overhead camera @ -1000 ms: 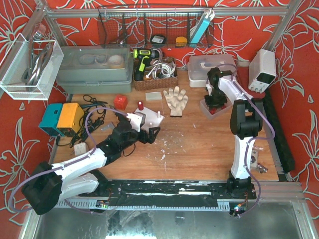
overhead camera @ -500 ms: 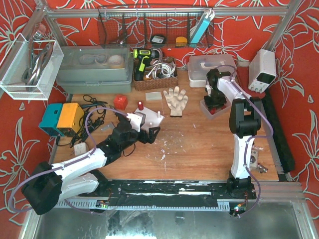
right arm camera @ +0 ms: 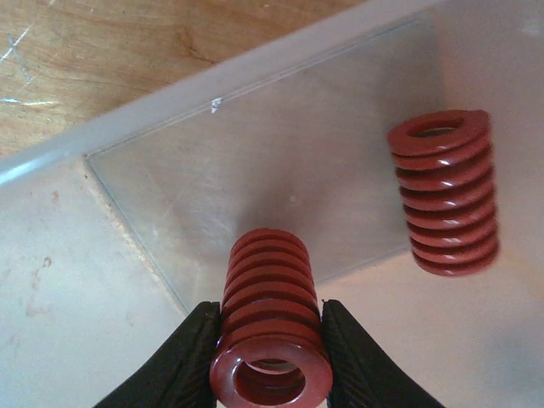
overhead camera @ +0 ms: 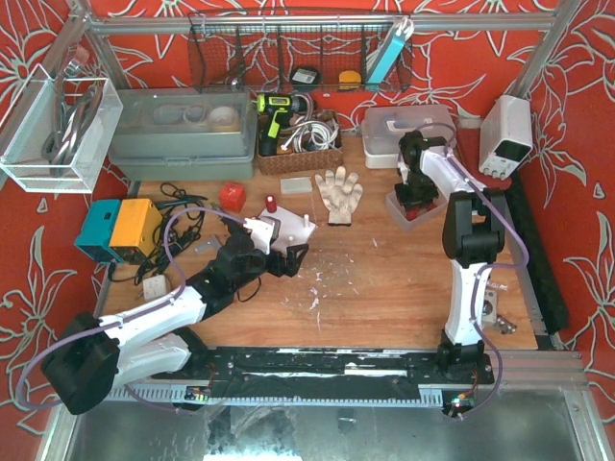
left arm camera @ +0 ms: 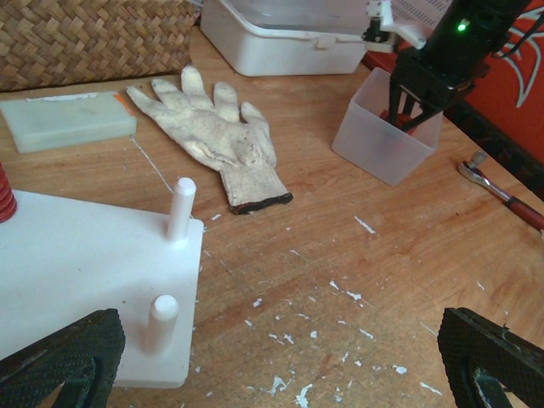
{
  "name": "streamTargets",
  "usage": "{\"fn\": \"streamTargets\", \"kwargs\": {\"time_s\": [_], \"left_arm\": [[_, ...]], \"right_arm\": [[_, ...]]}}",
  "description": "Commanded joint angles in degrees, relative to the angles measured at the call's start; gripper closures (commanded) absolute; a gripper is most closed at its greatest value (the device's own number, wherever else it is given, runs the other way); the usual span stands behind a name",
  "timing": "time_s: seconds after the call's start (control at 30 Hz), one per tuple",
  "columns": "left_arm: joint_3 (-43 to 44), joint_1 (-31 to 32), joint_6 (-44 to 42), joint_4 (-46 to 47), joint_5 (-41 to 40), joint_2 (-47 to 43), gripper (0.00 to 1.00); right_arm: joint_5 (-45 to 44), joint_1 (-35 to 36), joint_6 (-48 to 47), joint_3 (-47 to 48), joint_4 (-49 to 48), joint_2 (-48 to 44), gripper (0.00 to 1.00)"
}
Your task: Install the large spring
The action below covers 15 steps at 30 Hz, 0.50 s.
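Bin pick: right gripper point(overhead camera: 413, 197) clamping a large spring point(right arm camera: 270, 340) inside the clear bin point(overhead camera: 396, 213); left gripper point(overhead camera: 293, 257) lying open beside the white peg plate point(overhead camera: 281, 227).
Top view: the right arm point(overhead camera: 471, 240) is reaching to the far right of the table point(overhead camera: 384, 279), gripper dipping into the bin, near the work glove point(overhead camera: 338, 192); the left arm point(overhead camera: 154, 322) is stretching along it, jaws spread just beside the plate. Left wrist view: black fingertips point(left arm camera: 64, 348) are sitting wide apart at the lower corners, holding nothing; two white pegs point(left arm camera: 181, 208) are standing upright on the plate. Right wrist view: two black fingers point(right arm camera: 180, 361) are pressing either side of the large spring, its open end facing the camera; a second spring point(right arm camera: 444, 191) is sitting apart from it in the bin.
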State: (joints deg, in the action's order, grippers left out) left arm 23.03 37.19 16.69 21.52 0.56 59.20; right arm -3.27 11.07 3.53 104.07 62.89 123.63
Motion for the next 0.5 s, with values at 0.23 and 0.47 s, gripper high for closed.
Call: {"fn": "streamTargets", "kwargs": {"time_s": [0.23,0.47], "left_arm": [[-1.9,0.4,-0.4,2.4,-5.3,-2.0,0.0],[-5.6,0.4,-3.3,9.6,-2.7,-4.1,0.04]], "right_arm": [[-3.5,4.6,1.0,0.9,5.2,-15.0,0.9],[-1.3,12.3,1.1,-5.2,4.1,-24.9,0.92]]}}
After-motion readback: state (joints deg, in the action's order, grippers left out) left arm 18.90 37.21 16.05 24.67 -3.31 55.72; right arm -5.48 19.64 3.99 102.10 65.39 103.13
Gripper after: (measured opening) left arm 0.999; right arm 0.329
